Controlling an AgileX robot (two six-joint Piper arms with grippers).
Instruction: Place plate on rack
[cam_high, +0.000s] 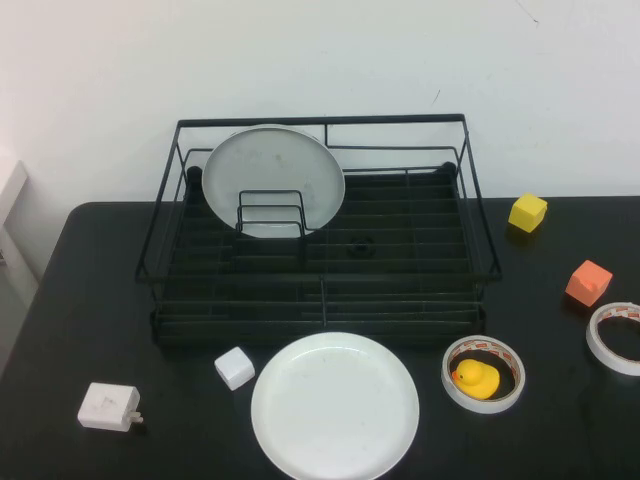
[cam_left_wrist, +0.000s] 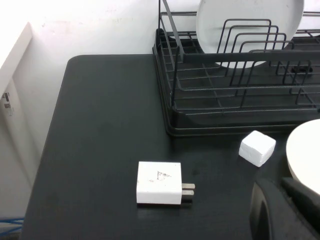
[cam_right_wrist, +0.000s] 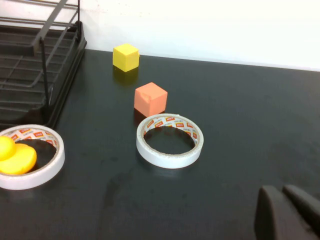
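Note:
The glossy white plate (cam_high: 335, 405) lies flat on the black table at the front, just ahead of the rack (cam_high: 320, 122). The black wire rack stands at the back middle. A duller greyish plate (cam_high: 273, 180) stands upright in the rack's left dividers. Neither gripper shows in the high view. In the left wrist view my left gripper (cam_left_wrist: 276, 186) is shut and empty, high over the table beside the plate's edge (cam_left_wrist: 307, 155), with the rack (cam_left_wrist: 230, 57) beyond. In the right wrist view my right gripper (cam_right_wrist: 281, 192) is shut and empty over bare table at the right.
A white charger (cam_high: 108, 407) and a white cube (cam_high: 234, 368) lie front left. A tape roll (cam_high: 483, 375) holding a yellow duck (cam_high: 476, 378) sits right of the plate. A second tape roll (cam_high: 615, 338), an orange cube (cam_high: 588, 282) and a yellow cube (cam_high: 527, 212) lie at the right.

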